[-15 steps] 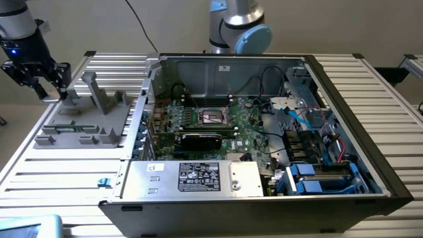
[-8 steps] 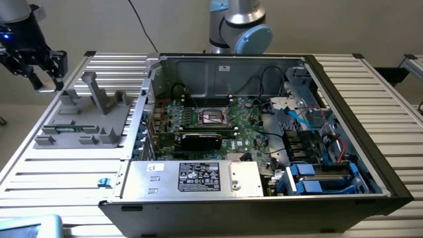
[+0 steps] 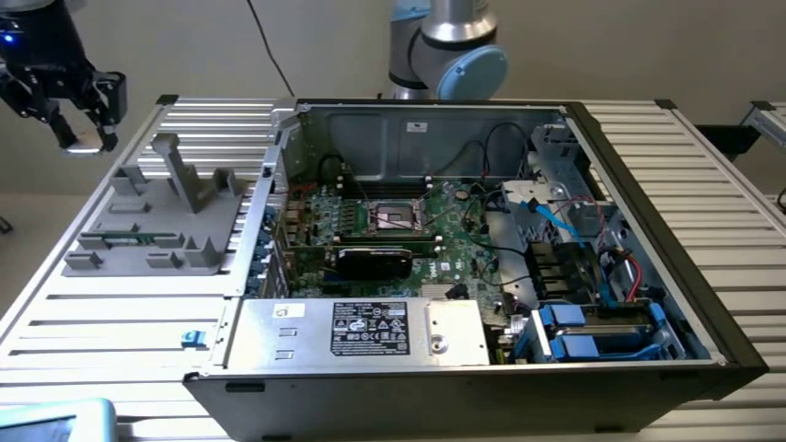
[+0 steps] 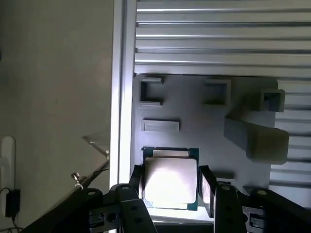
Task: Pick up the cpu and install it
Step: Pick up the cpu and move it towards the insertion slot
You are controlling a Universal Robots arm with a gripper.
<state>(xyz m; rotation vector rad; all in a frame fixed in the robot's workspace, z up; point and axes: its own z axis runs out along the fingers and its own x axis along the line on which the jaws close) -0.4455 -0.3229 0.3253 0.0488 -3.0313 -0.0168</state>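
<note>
The cpu is sitting flat between the two fingers of the gripper, its silver top facing the wrist camera. The jaws are pressing on its opposite edges, so the gripper is clamping the cpu rather than standing free. Beneath it the grey holder is lying well apart, and I am reading that as the cpu being clear of its seat and up in the air.

Laying a clock face over the computer case in the exterior view, the gripper is hanging out past ten o'clock, above the far corner of the slatted table. The holder is resting at nine o'clock, just beside the case.

For this carrying step, my judgement is that the cpu is asking for a level, gentle hold on its edges only. Tilting is risking a slip, and squeezing harder is gaining nothing.

The computer case is lying open on the table. Near its centre, slightly toward eleven o'clock, the socket is showing inside its metal frame; whether anything is lying in it I cannot tell. Just toward six o'clock from it a black card is standing in the board. A labelled metal box is filling the six o'clock edge. Blue drive carriers are sitting at four o'clock, and loose cables are trailing at three o'clock.
</note>
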